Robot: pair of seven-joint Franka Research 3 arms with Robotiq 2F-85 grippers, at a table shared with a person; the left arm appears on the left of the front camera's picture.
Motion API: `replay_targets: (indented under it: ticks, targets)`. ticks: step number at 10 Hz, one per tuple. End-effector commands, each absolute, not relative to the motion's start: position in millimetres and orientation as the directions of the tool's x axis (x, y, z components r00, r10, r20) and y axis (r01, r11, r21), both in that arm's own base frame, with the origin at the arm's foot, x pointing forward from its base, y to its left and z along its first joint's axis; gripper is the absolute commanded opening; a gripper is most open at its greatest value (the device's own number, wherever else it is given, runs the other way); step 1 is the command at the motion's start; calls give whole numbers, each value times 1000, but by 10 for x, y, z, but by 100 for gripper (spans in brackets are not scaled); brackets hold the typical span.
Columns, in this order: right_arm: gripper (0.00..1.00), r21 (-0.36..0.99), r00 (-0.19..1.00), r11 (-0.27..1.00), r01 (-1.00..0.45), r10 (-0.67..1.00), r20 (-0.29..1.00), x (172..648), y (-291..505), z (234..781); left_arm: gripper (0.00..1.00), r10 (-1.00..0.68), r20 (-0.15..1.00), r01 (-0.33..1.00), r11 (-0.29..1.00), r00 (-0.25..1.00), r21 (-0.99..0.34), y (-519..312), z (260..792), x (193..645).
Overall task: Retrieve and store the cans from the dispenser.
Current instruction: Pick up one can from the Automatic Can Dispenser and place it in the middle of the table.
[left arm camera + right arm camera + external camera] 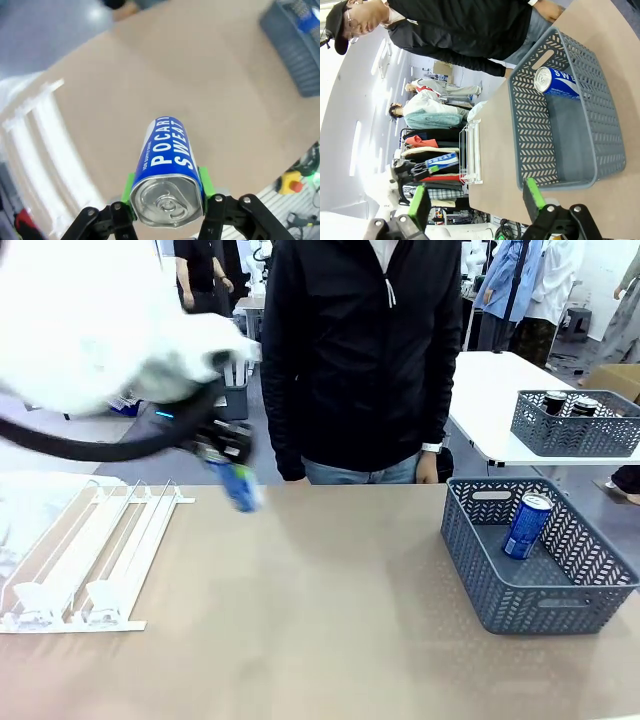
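My left gripper [232, 472] is shut on a blue Pocari Sweat can [239, 487], carried above the table just right of the dispenser [90, 550]. In the left wrist view the can [167, 150] sits between the green pads [131, 187], silver top toward the camera, at my left gripper [167, 192]. The white dispenser's lanes look empty. A second blue can [527, 525] leans inside the grey mesh basket [520, 595] on the right. My right gripper [476, 200] is open, hovering beside that basket [530, 125] with its can [557, 82]; it holds nothing.
A person in a black jacket [360, 350] stands at the far table edge, hands down. On a white table behind, another grey basket [575, 435] holds black cans. Bare tabletop [330, 600] lies between the dispenser and the near basket.
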State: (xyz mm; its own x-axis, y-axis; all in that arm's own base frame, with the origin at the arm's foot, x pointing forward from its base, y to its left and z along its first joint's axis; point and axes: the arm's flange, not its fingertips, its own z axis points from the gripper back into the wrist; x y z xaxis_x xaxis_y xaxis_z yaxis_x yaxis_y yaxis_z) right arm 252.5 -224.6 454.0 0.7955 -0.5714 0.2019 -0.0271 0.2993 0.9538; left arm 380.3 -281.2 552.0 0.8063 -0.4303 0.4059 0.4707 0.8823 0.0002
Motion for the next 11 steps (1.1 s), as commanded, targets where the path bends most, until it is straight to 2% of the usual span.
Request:
replay_targets:
  ticks: [1, 2, 3, 5, 11]
  targets:
    - [100, 958, 791, 286, -36, -577, 202, 2530, -2242, 4572, 0, -545, 354, 577, 816, 760, 17, -3433, 5305, 4325]
    - [100, 958, 791, 286, -36, -577, 202, 2530, -2242, 4572, 0, -605, 346, 635, 772, 717, 36, -3748, 5036, 4364]
    - [100, 958, 791, 286, -36, -577, 202, 2530, -2242, 4572, 0, -638, 289, 661, 750, 713, 23, -3930, 4788, 4392]
    - [100, 958, 791, 286, -36, -577, 202, 2530, -2242, 4572, 0, -638, 213, 655, 756, 740, -12, -4084, 4396, 4372]
    - [100, 958, 791, 286, -36, -577, 202, 2530, -2242, 4572, 0, -668, 127, 670, 741, 733, 27, -4219, 4059, 4331]
